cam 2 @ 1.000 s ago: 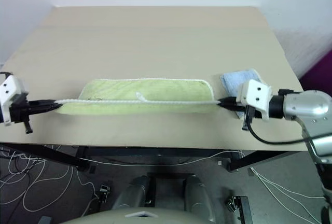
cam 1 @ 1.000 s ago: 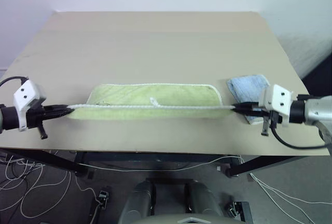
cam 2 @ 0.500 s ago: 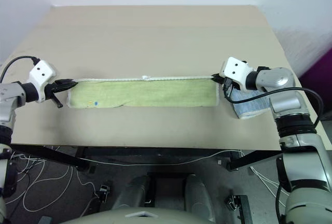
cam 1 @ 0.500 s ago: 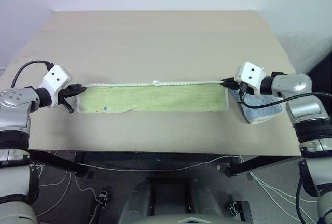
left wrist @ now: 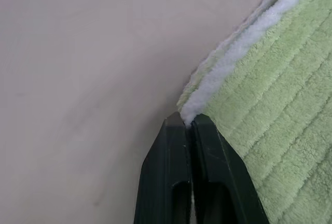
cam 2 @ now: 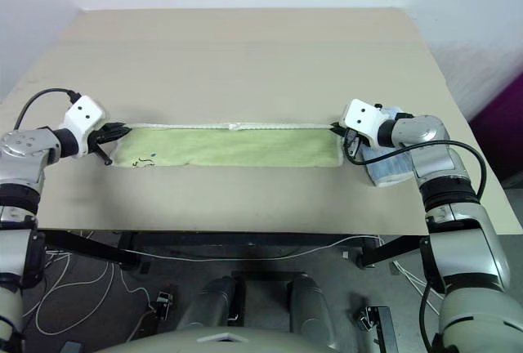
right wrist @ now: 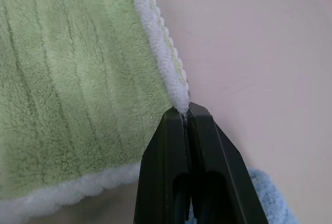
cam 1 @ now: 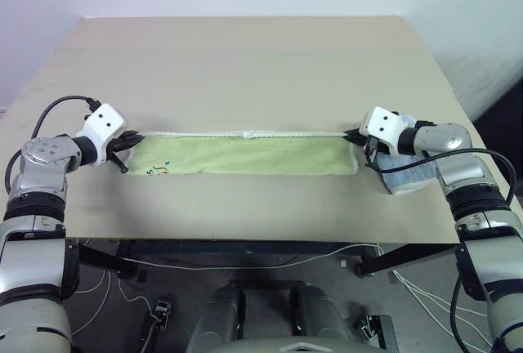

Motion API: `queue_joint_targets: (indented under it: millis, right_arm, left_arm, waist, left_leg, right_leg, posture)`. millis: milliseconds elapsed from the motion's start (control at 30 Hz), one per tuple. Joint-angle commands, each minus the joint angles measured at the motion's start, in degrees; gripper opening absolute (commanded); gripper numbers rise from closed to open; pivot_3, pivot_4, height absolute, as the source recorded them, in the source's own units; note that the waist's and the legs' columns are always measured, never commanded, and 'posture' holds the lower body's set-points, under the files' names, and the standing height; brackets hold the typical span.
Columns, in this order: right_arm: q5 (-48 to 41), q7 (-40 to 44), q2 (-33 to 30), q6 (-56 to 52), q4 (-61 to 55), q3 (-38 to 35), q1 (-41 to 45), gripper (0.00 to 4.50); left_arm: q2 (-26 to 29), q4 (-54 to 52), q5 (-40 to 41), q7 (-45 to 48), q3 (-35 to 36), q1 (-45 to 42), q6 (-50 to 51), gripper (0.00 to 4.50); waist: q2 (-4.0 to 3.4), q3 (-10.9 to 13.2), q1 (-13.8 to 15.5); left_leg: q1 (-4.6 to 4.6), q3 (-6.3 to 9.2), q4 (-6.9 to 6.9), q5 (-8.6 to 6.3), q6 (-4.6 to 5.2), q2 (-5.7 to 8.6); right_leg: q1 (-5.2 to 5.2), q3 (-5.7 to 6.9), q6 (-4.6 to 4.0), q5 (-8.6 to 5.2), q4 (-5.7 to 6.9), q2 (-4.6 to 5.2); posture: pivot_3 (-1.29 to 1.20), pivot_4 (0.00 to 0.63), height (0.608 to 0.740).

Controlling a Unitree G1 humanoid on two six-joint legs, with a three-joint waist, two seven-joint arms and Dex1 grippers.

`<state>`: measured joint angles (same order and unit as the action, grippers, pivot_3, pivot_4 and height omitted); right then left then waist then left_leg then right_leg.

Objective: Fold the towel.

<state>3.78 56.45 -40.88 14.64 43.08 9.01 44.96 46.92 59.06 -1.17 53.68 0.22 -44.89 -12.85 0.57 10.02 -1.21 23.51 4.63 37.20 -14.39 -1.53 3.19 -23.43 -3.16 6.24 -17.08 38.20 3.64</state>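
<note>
Towel point(cam 1: 245, 155): ribbed terry strip, flat; L claw point(left wrist: 188, 123) & R claw point(right wrist: 185, 112) pinch corners.

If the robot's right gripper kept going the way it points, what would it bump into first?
Probably the light yellow-green terry towel itself: the right gripper pinches its far corner and points along it, towards the left gripper.

Silver arms, white wrists, black pincer point(left wrist: 188, 123)

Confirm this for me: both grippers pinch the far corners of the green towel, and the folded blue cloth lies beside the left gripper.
Wrong on one point. The folded blue cloth lies beside the right gripper, not the left gripper; the left eye view shows it. Both grippers do pinch the far corners of the green towel.
</note>
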Motion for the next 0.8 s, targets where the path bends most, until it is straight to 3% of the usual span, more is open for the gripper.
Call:
queue_joint_targets:
  millis: [33, 333, 400, 533, 800]
  right_arm:
    - [-0.5, -1.0, 0.0, -0.3, 0.3, -1.8, 2.4, 0.7]
    - [-0.4, -3.7, -1.3, 0.4, -1.4, -3.2, 2.9, 3.71]
    - [-0.6, -5.0, -2.4, 0.5, -4.4, -4.3, 1.9, 4.35]
    - [-7.3, -6.0, -4.2, -7.8, -19.3, -11.0, -5.5, 4.47]
    - [-34.7, -14.2, 0.4, -47.2, -60.5, -26.4, -30.5, 4.47]
  left_arm:
    - [1.1, 0.6, 0.0, -0.2, 0.9, -1.7, 0.0, 1.36]
    - [2.2, 1.9, -0.3, -3.8, 1.8, -2.2, 0.0, 4.4]
    - [2.8, 1.3, -0.1, -3.7, 2.1, -1.3, -0.3, 4.5]
    - [4.1, -1.2, 2.0, -4.0, 4.6, 1.6, -0.3, 4.5]
    - [4.2, -9.2, 7.7, -5.0, 11.0, 6.8, 1.2, 4.5]
  waist:
    - [0.0, 0.0, 0.0]
    - [0.0, 0.0, 0.0]
    - [0.0, 0.0, 0.0]
    - [0.0, 0.0, 0.1]
    - [0.07, 0.0, 0.6]
  left_leg:
    - [0.0, 0.0, 0.0, 0.0, 0.0, 0.0]
    - [0.0, 0.01, 0.01, 0.0, 0.0, 0.0]
    - [0.0, 0.01, 0.0, 0.0, 0.0, 0.0]
    - [0.01, 0.01, -0.02, 0.0, 0.0, -0.01]
    - [0.04, 0.12, 0.04, -0.01, 0.01, -0.03]
  right_leg:
    - [0.0, 0.0, 0.0, 0.0, 0.0, 0.0]
    - [0.0, 0.0, 0.0, 0.0, 0.01, 0.0]
    - [-0.01, 0.0, 0.0, 0.0, 0.01, 0.0]
    - [-0.03, -0.01, 0.0, 0.0, 0.01, 0.01]
    - [0.06, 0.02, 0.0, 0.0, 0.0, 0.08]
  posture:
    - [0.0, 0.15, 0.74]
    - [0.0, 0.15, 0.74]
    - [0.0, 0.15, 0.74]
    - [0.0, 0.15, 0.74]
    - [0.0, 0.15, 0.74]
